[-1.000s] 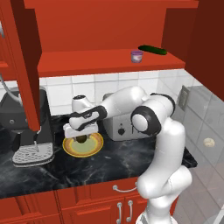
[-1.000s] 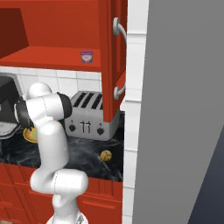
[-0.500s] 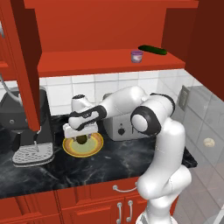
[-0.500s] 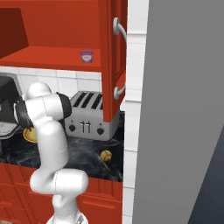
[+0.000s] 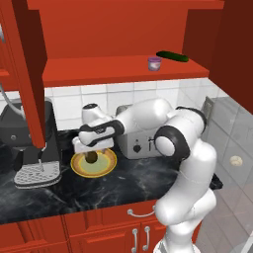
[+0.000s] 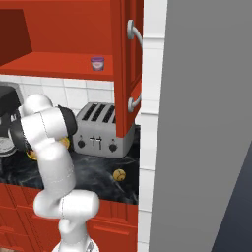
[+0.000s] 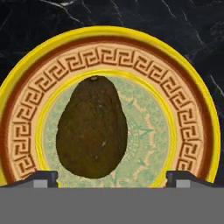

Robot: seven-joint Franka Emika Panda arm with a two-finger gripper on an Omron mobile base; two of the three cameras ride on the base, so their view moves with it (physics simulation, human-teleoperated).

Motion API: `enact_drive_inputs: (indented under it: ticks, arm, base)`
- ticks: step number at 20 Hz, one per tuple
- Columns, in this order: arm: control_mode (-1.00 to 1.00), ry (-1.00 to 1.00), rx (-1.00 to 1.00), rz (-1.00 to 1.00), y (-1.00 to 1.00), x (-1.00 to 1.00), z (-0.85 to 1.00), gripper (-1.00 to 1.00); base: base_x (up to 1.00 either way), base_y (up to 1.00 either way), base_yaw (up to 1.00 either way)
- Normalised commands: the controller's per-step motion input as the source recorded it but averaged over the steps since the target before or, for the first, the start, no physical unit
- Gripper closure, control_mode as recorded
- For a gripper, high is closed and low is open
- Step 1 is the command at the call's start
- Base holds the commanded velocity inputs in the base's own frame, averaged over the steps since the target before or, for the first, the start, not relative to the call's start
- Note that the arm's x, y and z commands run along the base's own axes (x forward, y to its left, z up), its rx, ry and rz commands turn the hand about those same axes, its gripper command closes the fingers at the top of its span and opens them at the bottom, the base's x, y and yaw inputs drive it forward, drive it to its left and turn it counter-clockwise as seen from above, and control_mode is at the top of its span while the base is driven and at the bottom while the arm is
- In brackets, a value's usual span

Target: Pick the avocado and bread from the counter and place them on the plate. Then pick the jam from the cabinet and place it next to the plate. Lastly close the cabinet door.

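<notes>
A dark brown-olive avocado (image 7: pixel 92 127) lies on the pale green centre of the plate (image 7: pixel 183 113), whose rim is yellow-orange. My gripper (image 7: pixel 111 177) hangs straight above it, open, with its fingertips wide apart on either side and clear of the fruit. In the left base view the gripper (image 5: pixel 92 149) sits low over the plate (image 5: pixel 107 169) on the black counter (image 5: pixel 123 183), with the avocado (image 5: pixel 91 157) under it. The golden-tan bread (image 6: pixel 119 174) rests on the counter in front of the toaster. The lilac jam (image 5: pixel 154 63) stands on the cabinet shelf (image 5: pixel 118 66). The cabinet door (image 6: pixel 129 69) stands open.
A silver toaster (image 5: pixel 136 141) stands just right of the plate and a dark coffee machine (image 5: pixel 24 143) just left of it. A long dark-green vegetable (image 5: pixel 172 56) lies on the shelf beside the jam. Another open red door panel (image 5: pixel 27 74) hangs above the coffee machine.
The jaws have spread wider apart and the avocado now lies free on the plate. The arm has stayed over the plate.
</notes>
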Motion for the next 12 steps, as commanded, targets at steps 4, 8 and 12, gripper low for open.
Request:
enact_drive_inputs:
  ticks: [4,8,12]
  arm:
    - [-1.0,-0.08,0.0,-0.07,-0.39,-0.69,0.26,-1.0]
    - [-1.0,-0.04,0.05,-0.07,-0.42,-0.79,0.17,-1.0]
    - [-1.0,-0.04,0.09,-0.06,-0.43,-0.84,0.21,-1.0]
  base:
    - [0.0,0.0,0.0]
    - [0.0,0.0,0.0]
    - [0.0,0.0,0.0]
